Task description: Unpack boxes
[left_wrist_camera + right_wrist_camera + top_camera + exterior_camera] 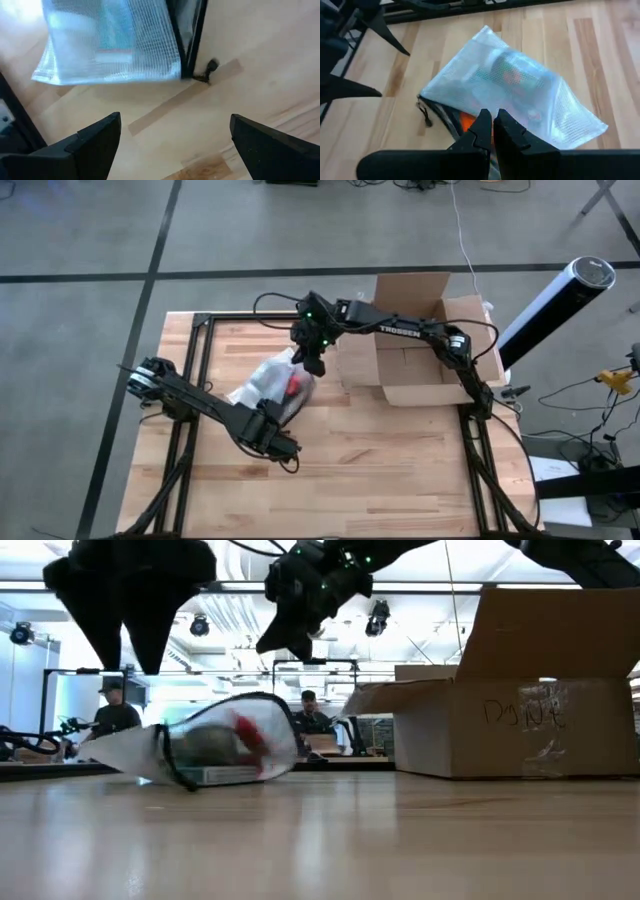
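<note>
Nearest you in the low view is the bare pale wooden tabletop, and on it lies the bulging translucent grey-white mesh zip pouch, already out of the carton. So part of the unpacking looks done: the pouch rests on the table just beside the brown corrugated cardboard box, which sits at the far right of the table with its flaps standing open.

You can see something red and a pale flat item through the pouch's mesh; I can't tell exactly what they are. The pouch's dark zip edge seems partly open in the right wrist view, though that is a judgement. From above, the box's inside shows only brown cardboard; whether anything is left in it is hidden by the right arm crossing over it.

Your right gripper hangs just above the pouch with its fingers pressed together, holding nothing. Your left gripper hovers near the pouch's zip corner, fingers spread wide and empty.

What remains, likely, is emptying the pouch and checking the box.
</note>
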